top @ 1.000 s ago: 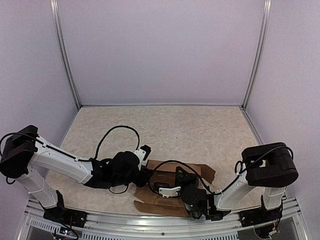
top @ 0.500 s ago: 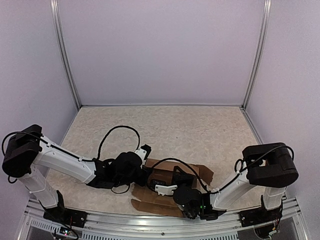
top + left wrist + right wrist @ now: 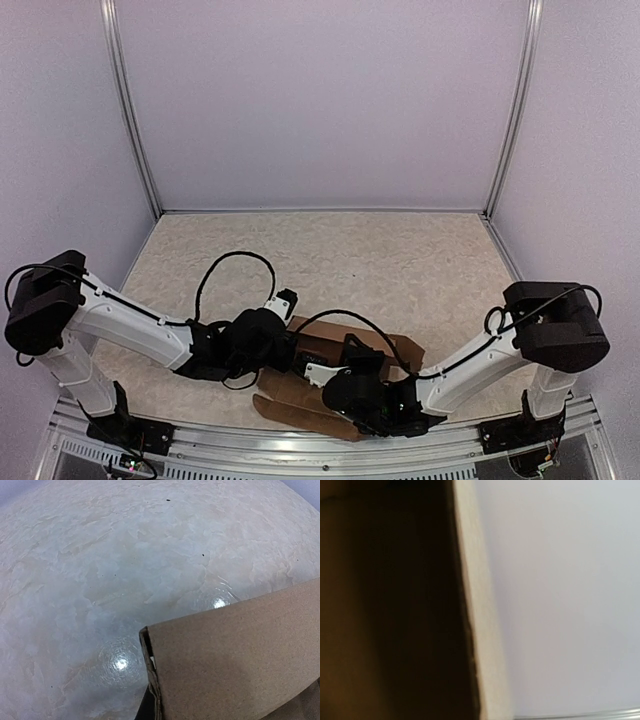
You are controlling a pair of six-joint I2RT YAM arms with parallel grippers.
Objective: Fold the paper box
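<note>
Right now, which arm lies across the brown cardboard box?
The right arm: its wrist covers the cardboard; the left arm stops at its left edge.

One paper box [image 3: 290,398], two robot arms [image 3: 130,325] [image 3: 470,365], one table [image 3: 350,260]

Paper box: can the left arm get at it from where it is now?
Probably yes. The left arm reaches right up to the paper box's left edge; its wrist view shows cardboard close up, with nothing in between.

Left arm [image 3: 130,325] and right arm [image 3: 470,365] stretch low, meeting centrally; left fingers [image 3: 293,346] closed; right fingers [image 3: 320,374] closed too.
</note>
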